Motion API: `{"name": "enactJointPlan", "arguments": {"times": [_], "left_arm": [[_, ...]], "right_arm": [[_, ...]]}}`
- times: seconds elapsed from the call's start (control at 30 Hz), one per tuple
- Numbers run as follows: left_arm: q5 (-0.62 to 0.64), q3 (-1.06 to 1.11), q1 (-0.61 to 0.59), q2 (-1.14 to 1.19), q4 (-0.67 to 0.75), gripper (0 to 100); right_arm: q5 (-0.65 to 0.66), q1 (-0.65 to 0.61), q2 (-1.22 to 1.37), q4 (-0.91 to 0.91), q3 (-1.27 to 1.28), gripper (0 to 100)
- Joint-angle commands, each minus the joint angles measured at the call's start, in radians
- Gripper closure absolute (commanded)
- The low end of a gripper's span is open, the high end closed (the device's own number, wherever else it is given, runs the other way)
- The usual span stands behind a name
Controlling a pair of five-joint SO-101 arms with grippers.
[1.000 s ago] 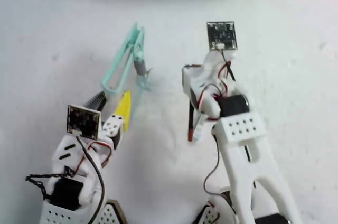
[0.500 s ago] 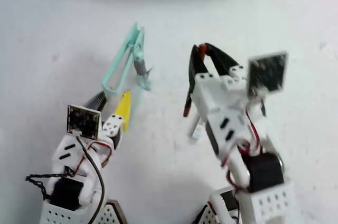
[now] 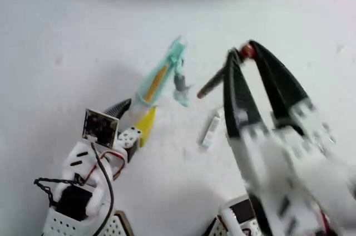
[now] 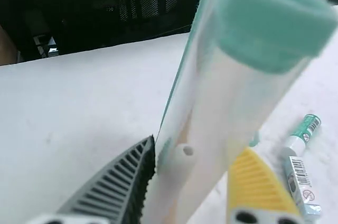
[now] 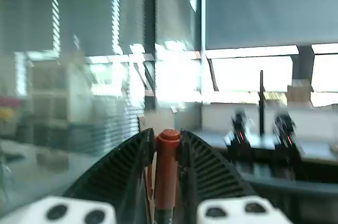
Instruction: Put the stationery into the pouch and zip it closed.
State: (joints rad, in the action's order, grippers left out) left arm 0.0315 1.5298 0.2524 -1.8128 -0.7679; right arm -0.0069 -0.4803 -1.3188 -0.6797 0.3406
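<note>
The translucent teal pouch [image 3: 162, 73] is lifted off the table at a slant, and a yellowish item shows through its side. My left gripper [image 3: 137, 112] is shut on the pouch's lower end, between the grey finger [image 4: 122, 183] and the yellow finger [image 4: 254, 186]; the pouch [image 4: 227, 92] rises steeply from them. My right gripper [image 3: 243, 51] is raised well above the table to the pouch's right, shut on a red-capped pen [image 3: 214, 83] whose dark body slants down towards the pouch. In the right wrist view, the pen [image 5: 168, 160] stands between black fingers [image 5: 127, 171].
A green-and-white stick and a small white item with a barcode lie on the table between the two arms, also seen beside the yellow finger. The white table [image 3: 67, 30] has free room at the left and far side.
The right arm lifted the pen off the table and swung up and right, towards the camera. The left gripper carried the pouch to the right and tilted it.
</note>
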Motion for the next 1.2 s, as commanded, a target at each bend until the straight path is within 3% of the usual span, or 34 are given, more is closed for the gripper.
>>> {"name": "enactJointPlan", "arguments": {"times": [0.0,0.43,0.73,1.17], "left_arm": [[-0.014,-0.008,0.008,-0.01,0.002,77],[-0.014,-0.008,0.007,-0.01,0.002,77],[-0.014,-0.008,0.007,-0.01,0.003,77],[-0.014,-0.008,0.007,-0.01,0.002,77]], "right_arm": [[0.012,-0.067,0.01,0.005,-0.071,98.1],[0.011,-0.088,0.354,0.117,-0.074,98.1],[0.012,-0.193,0.378,0.127,-0.118,98.1],[0.017,-0.18,0.427,0.136,0.015,98.1]]}}
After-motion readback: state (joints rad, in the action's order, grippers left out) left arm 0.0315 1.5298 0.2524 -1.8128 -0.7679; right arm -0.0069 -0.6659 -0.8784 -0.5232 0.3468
